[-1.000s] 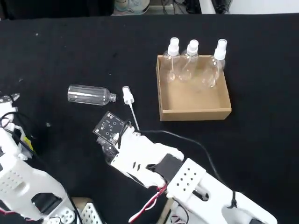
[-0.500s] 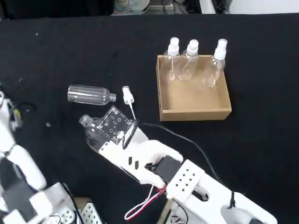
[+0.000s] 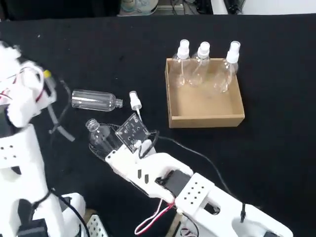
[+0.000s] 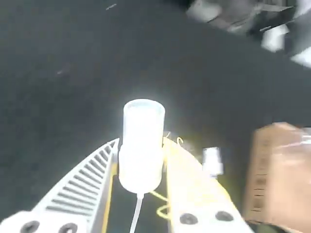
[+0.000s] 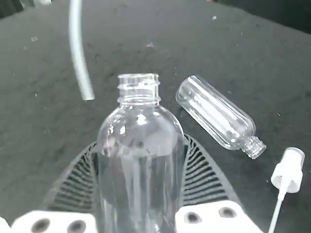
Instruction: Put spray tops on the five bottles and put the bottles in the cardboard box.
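**Open bottle in the right gripper, spray top in the left**

High view: The cardboard box (image 3: 206, 120) sat toward the far right of the table (image 3: 276, 163). Three capped bottles (image 3: 201, 66) stood along its far wall. Near the table's middle a loose bottle (image 3: 96, 100) lay on its side, uncapped. A loose spray top (image 3: 135, 101) lay just beside its neck, between it and the box. The right arm (image 3: 158, 173) stretched from the near edge toward the middle with the held bottle (image 3: 98, 134) at its tip, close to the lying one, mouth open. The left arm (image 3: 22, 98) stood by the left edge, smeared, and its fingers could not be made out here.

Left wrist view: The left gripper (image 4: 141, 148) was clamped on the held spray top (image 4: 142, 128), with the dip tube (image 4: 137, 213) running back between the fingers. Beyond, the loose spray top and a corner of the box showed only as blurs, the box cut off by the frame.

Right wrist view: The right gripper (image 5: 141, 145) was closed around the held bottle's body, leaving the threaded neck bare. The loose bottle and loose spray top lay beyond, apart from it. A pale tube (image 5: 77, 53) hung near the open mouth, one end cut off by the frame.
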Robot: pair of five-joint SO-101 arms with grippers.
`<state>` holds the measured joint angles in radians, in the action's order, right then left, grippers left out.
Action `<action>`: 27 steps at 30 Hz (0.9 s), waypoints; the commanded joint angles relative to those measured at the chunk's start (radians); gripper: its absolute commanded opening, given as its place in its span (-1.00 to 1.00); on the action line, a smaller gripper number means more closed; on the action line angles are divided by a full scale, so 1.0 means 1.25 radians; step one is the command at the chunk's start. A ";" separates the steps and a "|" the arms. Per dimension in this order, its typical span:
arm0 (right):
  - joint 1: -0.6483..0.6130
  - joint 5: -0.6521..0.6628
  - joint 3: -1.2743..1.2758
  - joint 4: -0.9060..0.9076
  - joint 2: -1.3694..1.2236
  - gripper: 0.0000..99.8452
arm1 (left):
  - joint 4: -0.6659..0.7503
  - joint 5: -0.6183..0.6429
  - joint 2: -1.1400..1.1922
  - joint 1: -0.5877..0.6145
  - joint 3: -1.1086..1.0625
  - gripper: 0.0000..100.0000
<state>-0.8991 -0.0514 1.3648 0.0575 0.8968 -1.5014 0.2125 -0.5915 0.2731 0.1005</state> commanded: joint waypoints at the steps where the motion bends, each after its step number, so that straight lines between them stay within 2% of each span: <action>1: 0.025 -0.004 -0.004 -0.036 0.025 -0.98 | 0.005 0.043 -0.025 -0.123 0.163 -0.94; 6: 0.034 -0.006 -0.003 -0.033 0.026 -0.98 | 0.011 0.042 -0.023 -0.186 0.223 -0.94; 10: 0.034 -0.006 -0.003 -0.033 0.023 -0.98 | 0.071 0.039 -0.025 -0.190 0.214 -0.94; 19: 0.036 -0.005 -0.003 -0.033 0.026 -0.98 | 0.049 -0.012 -0.025 -0.186 0.152 -0.94; 27: 0.036 -0.005 -0.003 -0.037 0.028 -0.98 | 0.049 -0.006 -0.029 -0.191 0.077 -0.94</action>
<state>-0.8761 -0.0514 1.3648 0.0437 0.8968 -1.4446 0.2156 -0.6053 0.0430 0.2202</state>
